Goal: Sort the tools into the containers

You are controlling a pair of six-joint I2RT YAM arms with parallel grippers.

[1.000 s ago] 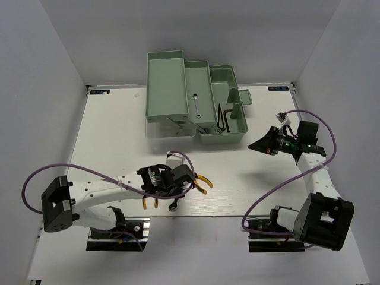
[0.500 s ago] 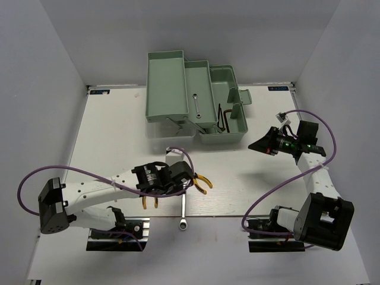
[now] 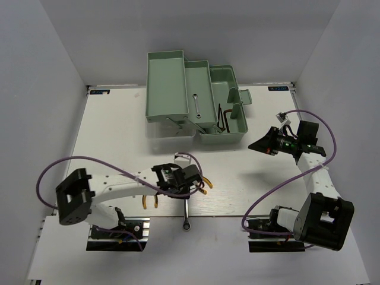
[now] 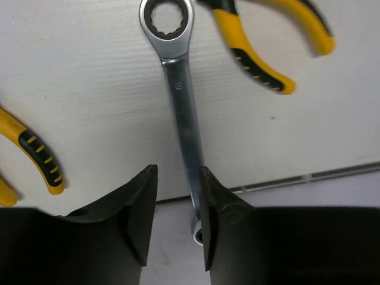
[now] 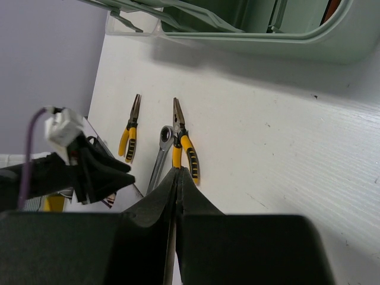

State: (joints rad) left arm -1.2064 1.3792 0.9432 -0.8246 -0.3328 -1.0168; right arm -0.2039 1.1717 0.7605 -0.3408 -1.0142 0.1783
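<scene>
Top external view: left pincer (image 3: 191, 185) sits low over the near-middle of the surface (image 3: 119, 130). One yellow-handled pliers (image 3: 148, 202) lies just off its left side. The second pliers (image 3: 204, 181) lies just beside it on the right. The long wrench (image 3: 186, 212) runs from under the pincer toward the near edge.

Left wrist view: pincer (image 4: 175, 219) is parted by a modest gap and clamps nothing. The long wrench (image 4: 183, 119) lies flat on the surface, its shaft passing beneath the fingers (image 4: 138, 219) and touching neither. Its ring end lies ahead of the tips. A small stamped mark on the shaft is too small to read.

Farther out, between the two pincers, stands the pale green toolbox (image 3: 163, 83), opened with its trays folded out. The short wrench (image 3: 198, 104) lies in the middle tray, the hex keys (image 3: 222, 119) in the body.

Blue labels (image 3: 279, 88) sit at the far corners of the surface, writing illegible.

Right pincer (image 3: 256, 144) hangs above the surface near the toolbox's right end, well apart from the loose tools. Right wrist view: its fingers (image 5: 169, 196) are pressed together, nothing between them, with both pliers and the wrench ahead of the tips.
</scene>
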